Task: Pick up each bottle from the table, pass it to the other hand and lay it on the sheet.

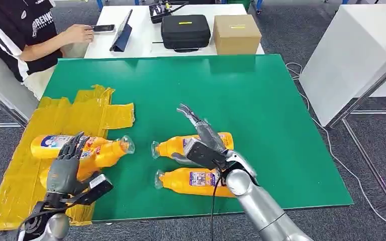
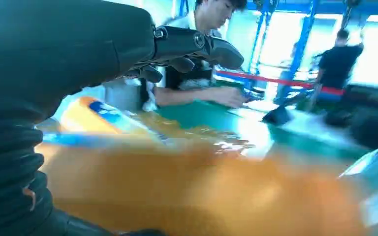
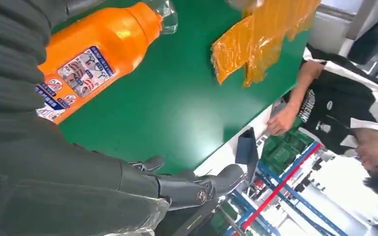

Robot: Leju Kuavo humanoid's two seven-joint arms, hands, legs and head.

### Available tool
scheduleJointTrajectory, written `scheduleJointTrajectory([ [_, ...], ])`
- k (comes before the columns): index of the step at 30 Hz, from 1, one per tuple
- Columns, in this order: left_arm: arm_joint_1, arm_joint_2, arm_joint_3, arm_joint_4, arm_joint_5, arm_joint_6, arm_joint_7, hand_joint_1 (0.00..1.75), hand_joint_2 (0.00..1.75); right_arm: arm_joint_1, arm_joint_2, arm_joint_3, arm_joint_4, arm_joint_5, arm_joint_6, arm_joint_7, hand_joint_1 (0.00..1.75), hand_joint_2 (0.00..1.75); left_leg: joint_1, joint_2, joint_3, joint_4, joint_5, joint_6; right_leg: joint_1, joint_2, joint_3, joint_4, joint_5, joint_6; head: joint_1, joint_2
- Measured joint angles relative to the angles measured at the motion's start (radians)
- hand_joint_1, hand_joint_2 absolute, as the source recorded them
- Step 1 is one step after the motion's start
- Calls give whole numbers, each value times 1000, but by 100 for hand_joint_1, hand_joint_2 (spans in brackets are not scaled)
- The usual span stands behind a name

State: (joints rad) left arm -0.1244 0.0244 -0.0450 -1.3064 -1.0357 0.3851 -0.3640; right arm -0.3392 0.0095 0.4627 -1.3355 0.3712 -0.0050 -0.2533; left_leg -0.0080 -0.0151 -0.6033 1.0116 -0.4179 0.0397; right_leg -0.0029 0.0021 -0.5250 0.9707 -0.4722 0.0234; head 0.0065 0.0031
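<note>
**Bottles half sorted, right hand over the next one**

Bottles are split across the green table mat [image 1: 261,100]. Two orange plastic bottles with clear caps lie on the crinkled yellow plastic sheet [image 1: 15,181] at the mat's left side: one flat bottle [image 1: 47,144] further from the robot, and a second bottle [image 1: 111,152] with its neck pointing toward the mat's middle and the cap just past the sheet's edge. Two more lie on bare mat near its front edge, necks toward the sheet: a far one [image 1: 173,146] and a near one [image 1: 191,182].

The left hand [image 1: 65,168] hangs over the second bottle on the sheet, fingers spread; whether it touches the bottle I cannot tell. The right hand [image 1: 201,138] is over the far bottle on the mat, fingers extended and apart, holding nothing.

Judging by this, a placement looks just finished and the next pick is starting. The right hand would need to settle around the far bottle's body, lift, and meet the left hand over the mat's middle.

Open mat stretches behind and to the right. The near bottle lies close to the mat's front edge, so a nudge could roll it off. A seated person [image 1: 22,35] is beyond the mat's far left corner.
</note>
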Motion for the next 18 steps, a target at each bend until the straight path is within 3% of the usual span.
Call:
scheduleJointTrajectory([
  [5, 74, -6, -34, -264, 339, -183, -87, 0, 175, 35, -19, -19, 6, -1, -22, -25, 0, 175, 0, -1, -1, 0, 0, 0, 0, 0, -1, 0, 0, 0, 0, 0],
  [18, 104, -15, -74, -490, 465, -275, -117, 0, 175, 136, -31, -80, -36, 68, -59, -15, 0, 175, 0, 0, 0, 0, 0, 0, 0, 0, -1, 0, 0, 0, 0, 0],
])
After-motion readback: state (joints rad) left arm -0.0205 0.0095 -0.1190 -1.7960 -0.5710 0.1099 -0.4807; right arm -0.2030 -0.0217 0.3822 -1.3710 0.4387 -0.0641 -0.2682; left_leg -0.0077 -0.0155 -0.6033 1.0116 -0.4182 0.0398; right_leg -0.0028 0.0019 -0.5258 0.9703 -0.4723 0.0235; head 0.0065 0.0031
